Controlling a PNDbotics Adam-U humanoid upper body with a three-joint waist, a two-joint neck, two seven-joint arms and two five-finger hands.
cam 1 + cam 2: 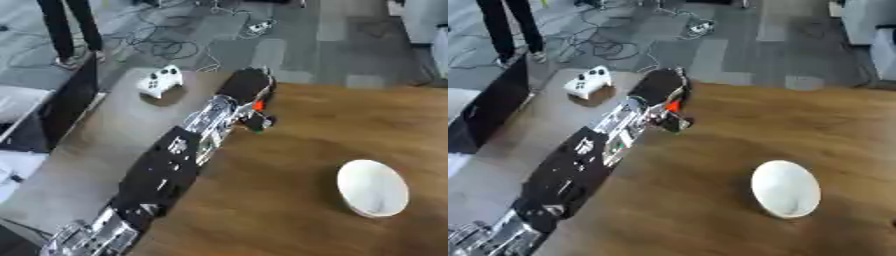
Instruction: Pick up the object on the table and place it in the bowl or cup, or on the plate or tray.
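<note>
Nearest the lens, lower left of the frame: silver and black links of the left arm (96, 232), running up and right across the table (289, 200) toward the upper middle. At its end, the left hand (247, 85), black, back turned to the camera, set near the far table edge. Whether spread or curled: cannot tell, fingers hidden under the hand's own bulk. Just below and right of the hand, touching it or nearly so, a small object (258, 106) showing red-orange, with something dark and a hint of green beside it; too small to name, and impossible to say whether held or merely lying under the fingers. Step in hand: the grasp or already the carry, cannot tell which. Once the object is held, the next move calls for swinging down and right to the white bowl (374, 187), well apart in the lower right. Left of the hand, on the grey table strip, a white game controller (160, 81). No right hand anywhere in view.
</note>
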